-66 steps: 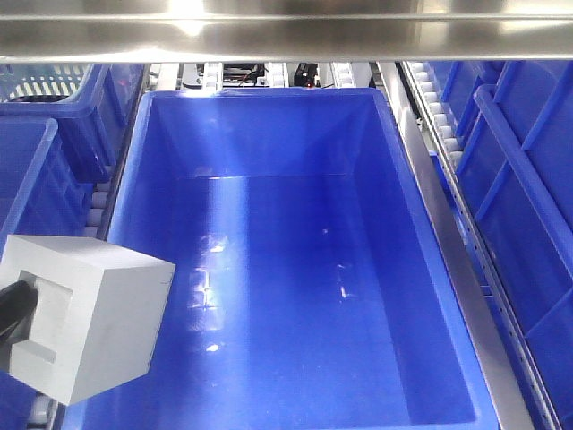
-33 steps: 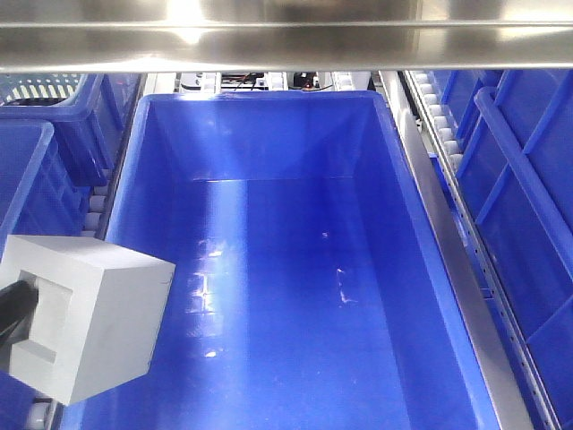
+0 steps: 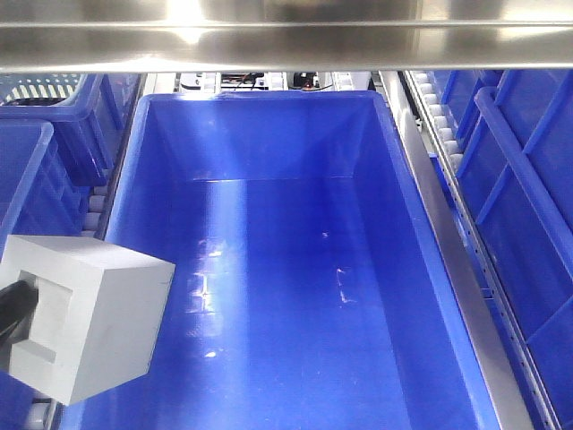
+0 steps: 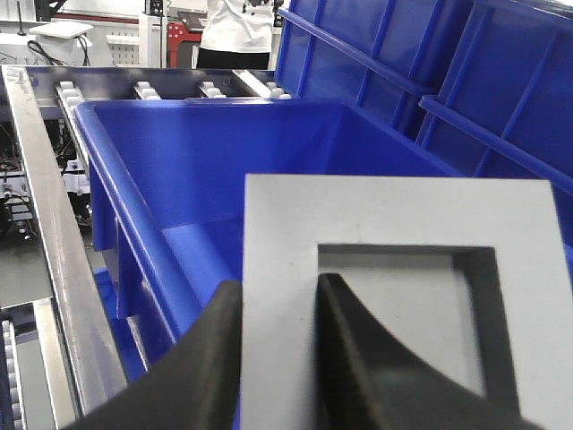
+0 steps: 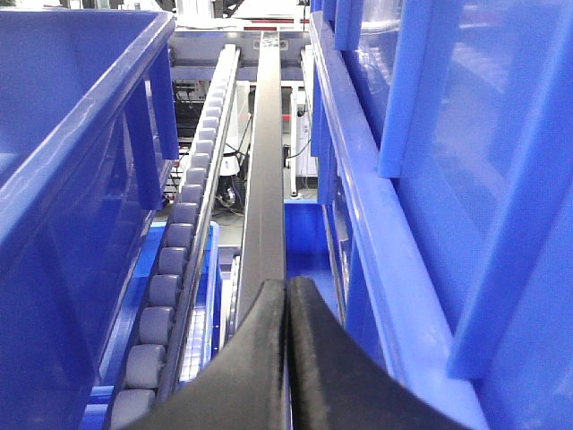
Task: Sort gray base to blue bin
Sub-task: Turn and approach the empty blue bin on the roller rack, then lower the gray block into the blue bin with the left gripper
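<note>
left claw [image 4: 277, 288] | pinches recess wall of gray base [image 4: 394, 215] | over blue bin [image 3: 269, 134] rim

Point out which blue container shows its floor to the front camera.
The large central blue bin: smooth sloping walls, glossy floor visible. The ribbed tubs beside it show only walls, the lattice basket only its top.

No legible text, labels or nos. anywhere
</note>
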Tool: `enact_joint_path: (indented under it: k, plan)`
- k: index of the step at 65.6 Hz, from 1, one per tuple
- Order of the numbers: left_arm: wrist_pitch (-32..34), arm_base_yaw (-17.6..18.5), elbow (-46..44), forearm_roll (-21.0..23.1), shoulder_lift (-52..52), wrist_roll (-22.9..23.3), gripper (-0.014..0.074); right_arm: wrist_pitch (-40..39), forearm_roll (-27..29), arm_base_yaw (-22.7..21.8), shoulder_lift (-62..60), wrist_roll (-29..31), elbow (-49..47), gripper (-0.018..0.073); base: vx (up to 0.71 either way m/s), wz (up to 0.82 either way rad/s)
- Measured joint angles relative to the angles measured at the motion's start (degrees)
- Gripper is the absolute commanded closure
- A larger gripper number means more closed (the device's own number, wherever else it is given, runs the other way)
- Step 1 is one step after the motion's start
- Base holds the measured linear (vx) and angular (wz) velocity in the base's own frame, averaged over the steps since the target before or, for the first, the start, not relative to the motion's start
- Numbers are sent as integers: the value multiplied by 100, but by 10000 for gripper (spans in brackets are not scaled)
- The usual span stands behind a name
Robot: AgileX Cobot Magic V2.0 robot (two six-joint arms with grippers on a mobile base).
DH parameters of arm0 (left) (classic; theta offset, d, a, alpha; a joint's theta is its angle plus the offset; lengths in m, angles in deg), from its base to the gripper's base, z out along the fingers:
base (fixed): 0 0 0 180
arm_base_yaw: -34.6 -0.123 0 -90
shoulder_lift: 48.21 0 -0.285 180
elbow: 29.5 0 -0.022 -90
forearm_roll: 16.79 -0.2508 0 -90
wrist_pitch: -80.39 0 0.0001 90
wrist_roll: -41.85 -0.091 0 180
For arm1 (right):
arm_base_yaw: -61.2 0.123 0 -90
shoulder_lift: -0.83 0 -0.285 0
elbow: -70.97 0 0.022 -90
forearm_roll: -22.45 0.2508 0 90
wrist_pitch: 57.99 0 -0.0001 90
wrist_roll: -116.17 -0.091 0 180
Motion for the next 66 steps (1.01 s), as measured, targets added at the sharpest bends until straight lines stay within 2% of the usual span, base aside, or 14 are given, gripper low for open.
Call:
enact_joint_path:
  k: [33,46,66]
  plan:
    - [6,0,0,11,0,9,602,0,0,0,0,0,0,568,0,0]
    - [160,0,-37,254,-99,158,599,0,0,0,0,0,0,568,0,0]
    - [48,0,-905,293,-1696,49,595,0,0,0,0,0,0,568,0,0]
